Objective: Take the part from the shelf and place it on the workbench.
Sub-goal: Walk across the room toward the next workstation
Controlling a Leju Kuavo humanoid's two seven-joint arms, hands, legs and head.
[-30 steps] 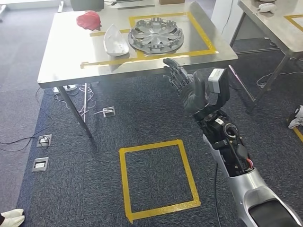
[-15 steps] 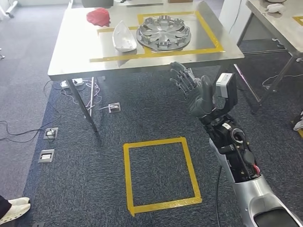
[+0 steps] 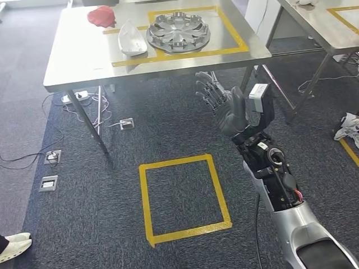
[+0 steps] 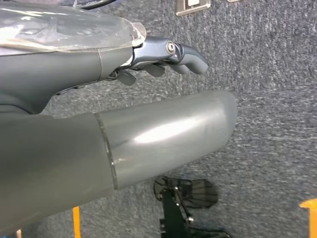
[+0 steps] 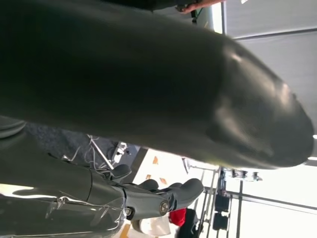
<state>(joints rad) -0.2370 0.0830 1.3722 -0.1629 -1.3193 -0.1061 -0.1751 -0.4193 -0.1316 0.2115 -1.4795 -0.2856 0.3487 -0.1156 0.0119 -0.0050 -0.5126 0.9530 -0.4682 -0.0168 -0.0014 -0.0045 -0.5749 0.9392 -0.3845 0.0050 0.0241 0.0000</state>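
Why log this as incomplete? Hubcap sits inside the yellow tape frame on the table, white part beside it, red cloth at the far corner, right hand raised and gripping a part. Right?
Not quite: the right hand grips nothing. The head view shows its fingers spread and bare, below the table edge. The rest holds: hubcap inside the yellow tape frame, white part beside it, red cloth at the far corner.

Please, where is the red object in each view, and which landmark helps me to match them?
Head view: the red object lies near the table's far left corner, at the picture's top.
Left wrist view: it is not in it.
Right wrist view: a small red patch, partly hidden.
Shared landmark: the white shell beside it, also seen in the right wrist view.
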